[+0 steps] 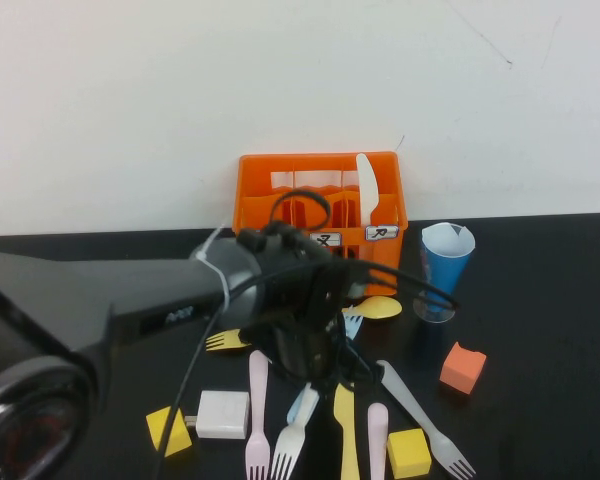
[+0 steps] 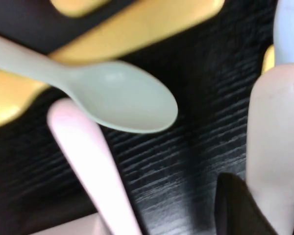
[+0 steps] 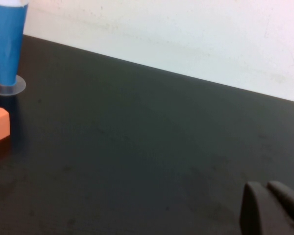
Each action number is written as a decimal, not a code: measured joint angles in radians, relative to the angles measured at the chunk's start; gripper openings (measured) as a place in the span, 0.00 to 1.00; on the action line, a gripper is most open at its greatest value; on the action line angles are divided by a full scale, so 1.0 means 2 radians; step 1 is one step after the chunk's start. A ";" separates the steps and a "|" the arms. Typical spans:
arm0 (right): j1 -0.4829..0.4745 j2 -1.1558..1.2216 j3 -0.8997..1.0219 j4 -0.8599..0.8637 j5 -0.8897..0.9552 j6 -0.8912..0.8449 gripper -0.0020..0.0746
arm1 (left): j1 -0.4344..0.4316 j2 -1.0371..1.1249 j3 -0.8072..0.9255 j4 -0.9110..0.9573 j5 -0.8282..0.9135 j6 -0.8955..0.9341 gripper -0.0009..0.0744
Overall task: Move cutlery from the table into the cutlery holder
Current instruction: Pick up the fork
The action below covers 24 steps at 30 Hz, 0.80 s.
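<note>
Pastel cutlery lies fanned at the near edge of the black worktop [image 1: 540, 300]: a pink fork [image 1: 257, 420], a white fork [image 1: 292, 438], a yellow knife [image 1: 346, 430], a short pink handle [image 1: 377, 435] and a grey fork [image 1: 425, 420], with two yellow cubes [image 1: 168, 430] and a white block [image 1: 223, 414] among them.

Just behind that fan our left hand [image 1: 315, 345] sits low over the pile, wrist and cables covering the fingers from above. Its wrist camera looks straight down on a mint-grey spoon [image 2: 122, 98] lying across a pink handle [image 2: 90, 166], with yellow pieces behind and one dark fingertip [image 2: 237, 208] at the frame's edge. The hand stands slightly open and most likely has a piece.

We judge the step to be a pick from the cluster. To do it well we would keep hold of the one piece and lift straight so crossed neighbours do not drag.

Further back lie a yellow spoon [image 1: 380, 307] and a yellow fork [image 1: 225, 341]; an orange cube [image 1: 463, 368] and a blue cone cup [image 1: 444, 270] stand to the right. Farthest, against the wall, the orange cutlery holder [image 1: 320, 205] already has a white knife [image 1: 367, 185] upright in a right-hand compartment.

Our right hand [image 3: 272, 208] rests apart, fingers together, holding nothing.
</note>
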 joint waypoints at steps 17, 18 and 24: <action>0.000 0.000 0.000 0.000 0.000 0.000 0.02 | 0.000 0.049 0.002 -0.011 -0.013 0.005 0.25; 0.000 0.000 0.000 0.000 0.000 0.000 0.02 | 0.000 0.049 0.002 -0.011 -0.012 0.005 0.26; 0.000 0.000 0.000 0.000 0.000 0.000 0.02 | 0.000 0.048 0.002 -0.011 -0.002 0.006 0.27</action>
